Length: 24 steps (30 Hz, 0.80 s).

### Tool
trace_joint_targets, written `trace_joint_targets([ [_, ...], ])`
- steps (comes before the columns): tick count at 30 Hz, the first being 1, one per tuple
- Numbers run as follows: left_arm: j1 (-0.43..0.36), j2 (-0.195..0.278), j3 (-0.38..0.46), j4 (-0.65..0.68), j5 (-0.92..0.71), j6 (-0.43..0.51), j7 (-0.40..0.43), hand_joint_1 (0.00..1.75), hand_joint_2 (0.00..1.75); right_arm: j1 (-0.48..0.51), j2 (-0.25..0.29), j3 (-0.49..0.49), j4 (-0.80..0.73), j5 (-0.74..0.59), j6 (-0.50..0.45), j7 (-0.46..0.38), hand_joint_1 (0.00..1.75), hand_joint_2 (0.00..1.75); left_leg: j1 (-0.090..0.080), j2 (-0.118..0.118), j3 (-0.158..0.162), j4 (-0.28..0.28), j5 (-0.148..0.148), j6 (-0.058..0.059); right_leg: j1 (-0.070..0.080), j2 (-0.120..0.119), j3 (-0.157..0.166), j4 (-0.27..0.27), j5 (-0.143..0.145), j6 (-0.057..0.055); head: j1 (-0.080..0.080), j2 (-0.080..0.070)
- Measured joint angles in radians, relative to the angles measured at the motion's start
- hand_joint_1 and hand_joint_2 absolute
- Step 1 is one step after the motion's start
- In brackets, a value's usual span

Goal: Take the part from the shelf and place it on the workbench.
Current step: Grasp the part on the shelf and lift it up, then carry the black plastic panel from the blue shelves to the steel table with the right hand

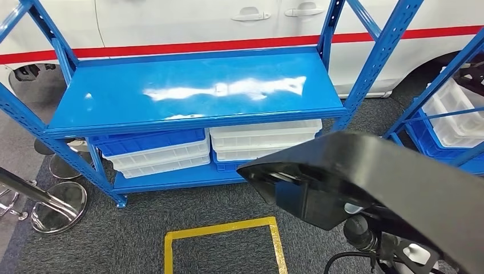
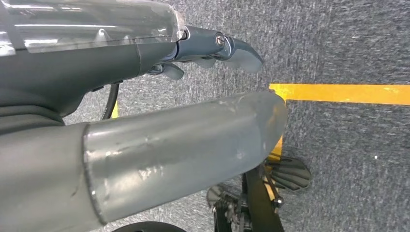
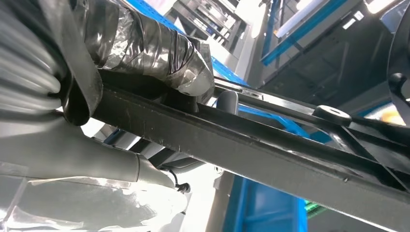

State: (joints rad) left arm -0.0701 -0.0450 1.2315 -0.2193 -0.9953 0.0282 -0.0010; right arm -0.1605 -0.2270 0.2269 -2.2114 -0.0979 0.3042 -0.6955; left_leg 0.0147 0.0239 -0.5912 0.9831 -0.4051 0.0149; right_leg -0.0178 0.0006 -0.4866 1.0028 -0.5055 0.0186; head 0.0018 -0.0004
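The right robot hand (image 3: 145, 72) grips the black part (image 1: 365, 171), whose long axis runs across it. The left robot hand (image 2: 212, 48) hangs released over the floor (image 2: 338, 38).

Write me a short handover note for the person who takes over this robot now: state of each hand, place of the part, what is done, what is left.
Right hand: grips the black part, fingers wrapped over its edge in the right wrist view.
Left hand: holds nothing and hangs over the grey carpet near the yellow tape.
Part: held up high in front of the robot, at the right, off the blue shelf, whose top level is bare.
Done: part taken from the shelf.
Left: carry it to the workbench, which I cannot identify here, and set it down.
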Motion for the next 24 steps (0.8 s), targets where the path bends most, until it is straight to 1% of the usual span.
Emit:
trace_joint_targets([
  [1,0.000,0.000,0.000,0.000,0.000,0.000,0.000,0.00,0.00,-0.001,0.000,0.000,0.000,0.000,0.000,-0.001,1.75,1.75,-0.001,0.000,-0.003,0.001,0.006,-0.007,0.004,0.000,0.005,-0.015,-0.006,-0.006,0.000,0.000],
  [2,0.000,-0.001,0.000,0.000,0.000,0.000,0.000,0.00,0.00,-0.002,0.000,0.000,-0.001,0.000,-0.001,-0.001,1.75,1.75,-0.001,0.000,-0.004,0.000,0.013,-0.014,0.005,0.000,-0.001,-0.014,0.000,-0.012,0.000,0.000],
  [3,0.000,-0.001,0.000,0.000,0.000,0.000,0.000,0.00,0.00,-0.003,0.000,0.000,-0.001,0.000,-0.001,-0.002,1.75,1.75,0.001,-0.002,-0.007,0.002,0.014,-0.020,0.004,-0.001,-0.006,-0.017,0.007,-0.020,0.000,0.000],
  [4,0.000,-0.002,0.000,0.000,0.000,0.000,0.000,0.00,0.00,-0.005,0.001,0.001,-0.001,0.001,-0.001,-0.002,1.75,1.75,0.002,-0.005,-0.014,0.011,0.002,-0.026,0.002,-0.003,-0.013,-0.020,0.016,-0.029,0.000,0.000],
  [5,0.001,-0.002,0.000,0.000,0.000,0.000,0.000,0.00,0.00,-0.007,0.002,0.002,-0.001,0.001,-0.001,-0.002,1.75,1.75,0.003,-0.009,-0.026,0.037,-0.028,-0.030,0.000,-0.005,-0.023,-0.023,0.027,-0.037,0.000,0.000],
  [6,0.001,-0.003,0.000,0.000,0.000,0.000,-0.001,0.00,0.00,-0.008,0.003,0.002,-0.001,0.001,-0.001,-0.003,1.75,1.75,0.005,-0.012,-0.043,0.084,-0.074,-0.033,-0.001,-0.006,-0.034,-0.024,0.037,-0.044,0.000,0.000],
  [7,0.001,-0.004,0.000,0.000,-0.001,0.000,-0.001,0.00,0.00,-0.009,0.004,0.004,-0.001,0.001,-0.001,-0.003,1.75,1.75,0.005,-0.014,-0.063,0.146,-0.124,-0.036,0.001,-0.006,-0.047,-0.022,0.046,-0.048,0.000,0.000],
  [8,0.001,-0.004,0.000,0.000,-0.001,0.000,-0.002,0.00,0.00,-0.009,0.004,0.004,-0.002,0.002,-0.001,-0.003,1.75,1.75,0.005,-0.015,-0.080,0.212,-0.165,-0.038,0.002,-0.006,-0.062,-0.020,0.056,-0.050,0.000,0.000],
  [9,0.001,-0.004,0.000,0.000,-0.001,0.000,-0.004,0.00,0.00,-0.009,0.004,0.005,-0.002,0.004,-0.001,-0.003,1.75,1.75,0.005,-0.015,-0.088,0.264,-0.183,-0.039,0.004,-0.006,-0.077,-0.017,0.064,-0.051,-0.001,0.000],
  [10,0.001,-0.004,0.000,0.000,-0.001,0.000,-0.007,0.00,0.00,-0.009,0.005,0.006,-0.002,0.006,-0.001,-0.002,1.75,1.75,0.005,-0.015,-0.083,0.288,-0.179,-0.038,0.006,-0.006,-0.092,-0.013,0.072,-0.050,-0.001,0.000],
  [11,0.001,-0.004,0.000,0.000,-0.001,0.001,-0.009,0.00,0.00,-0.010,0.005,0.006,-0.002,0.008,-0.002,-0.001,1.75,1.75,0.005,-0.015,-0.061,0.278,-0.155,-0.036,0.007,-0.005,-0.106,-0.010,0.079,-0.049,-0.001,0.000],
  [12,0.001,-0.004,0.000,0.000,-0.001,0.002,-0.012,0.00,0.00,-0.010,0.004,0.006,-0.002,0.010,-0.004,0.001,1.75,1.75,0.005,-0.016,-0.022,0.235,-0.124,-0.032,0.009,-0.005,-0.118,-0.008,0.086,-0.046,-0.001,0.000],
  [13,0.000,-0.003,0.000,0.000,-0.001,0.004,-0.015,0.00,0.00,-0.011,0.004,0.006,-0.003,0.010,-0.007,0.004,1.75,1.75,0.004,-0.017,0.028,0.169,-0.104,-0.026,0.010,-0.004,-0.126,-0.006,0.093,-0.044,-0.001,0.000],
  [14,-0.001,-0.003,0.000,0.000,-0.001,0.006,-0.017,0.00,0.00,-0.012,0.004,0.006,-0.005,0.011,-0.010,0.007,1.75,1.75,0.002,-0.018,0.080,0.093,-0.099,-0.020,0.011,-0.005,-0.132,-0.005,0.100,-0.040,-0.001,0.000],
  [15,-0.002,-0.002,0.000,0.000,0.000,0.007,-0.018,0.00,0.00,-0.014,0.004,0.007,-0.007,0.011,-0.014,0.010,1.75,1.75,-0.001,-0.019,0.118,0.032,-0.106,-0.014,0.012,-0.005,-0.135,-0.004,0.107,-0.034,0.000,0.000],
  [16,-0.003,-0.002,0.000,0.000,0.000,0.009,-0.018,0.00,0.00,-0.017,0.004,0.007,-0.009,0.011,-0.016,0.012,1.75,1.75,-0.004,-0.019,0.141,-0.007,-0.116,-0.010,0.012,-0.006,-0.136,-0.003,0.113,-0.028,0.000,0.000],
  [17,-0.002,-0.002,0.000,0.000,0.000,0.010,-0.018,0.00,0.00,-0.020,0.004,0.007,-0.010,0.011,-0.018,0.013,1.75,1.75,-0.007,-0.018,0.148,-0.026,-0.121,-0.006,0.012,-0.007,-0.137,-0.004,0.119,-0.022,0.000,0.000],
  [18,-0.002,-0.002,0.000,0.000,0.001,0.011,-0.018,0.00,0.00,-0.023,0.004,0.007,-0.010,0.011,-0.018,0.014,1.75,1.75,-0.006,-0.017,0.144,-0.029,-0.117,0.000,0.011,-0.007,-0.138,-0.004,0.123,-0.015,0.000,0.000],
  [19,-0.001,-0.002,0.000,0.000,0.001,0.012,-0.018,0.00,0.00,-0.025,0.003,0.007,-0.011,0.011,-0.019,0.014,1.75,1.75,-0.005,-0.016,0.142,-0.031,-0.110,0.006,0.009,-0.006,-0.142,0.003,0.118,-0.010,0.000,0.000],
  [20,-0.001,-0.002,0.000,0.000,0.001,0.012,-0.018,0.00,0.00,-0.027,0.002,0.007,-0.011,0.011,-0.018,0.015,1.75,1.75,-0.003,-0.014,0.138,-0.034,-0.103,0.014,0.008,-0.005,-0.152,0.026,0.099,-0.005,0.000,0.000],
  [21,-0.001,-0.002,0.000,0.000,0.001,0.013,-0.018,0.00,0.00,-0.029,0.001,0.007,-0.012,0.011,-0.018,0.015,1.75,1.75,-0.001,-0.011,0.132,-0.035,-0.095,0.021,0.006,-0.004,-0.171,0.071,0.065,0.000,0.000,0.000],
  [23,-0.002,-0.003,0.000,0.000,0.001,0.013,-0.018,0.00,0.00,-0.031,-0.001,0.007,-0.013,0.007,-0.017,0.015,1.75,1.75,-0.003,-0.005,0.118,-0.032,-0.085,0.028,0.004,-0.003,-0.225,0.210,-0.017,0.008,0.000,0.000],
  [24,-0.001,-0.003,0.000,0.000,0.001,0.013,-0.018,0.00,0.00,-0.031,-0.002,0.007,-0.013,0.003,-0.016,0.015,1.75,1.75,-0.004,-0.001,0.111,-0.030,-0.081,0.028,0.003,-0.003,-0.245,0.267,-0.041,0.012,0.000,0.000],
])
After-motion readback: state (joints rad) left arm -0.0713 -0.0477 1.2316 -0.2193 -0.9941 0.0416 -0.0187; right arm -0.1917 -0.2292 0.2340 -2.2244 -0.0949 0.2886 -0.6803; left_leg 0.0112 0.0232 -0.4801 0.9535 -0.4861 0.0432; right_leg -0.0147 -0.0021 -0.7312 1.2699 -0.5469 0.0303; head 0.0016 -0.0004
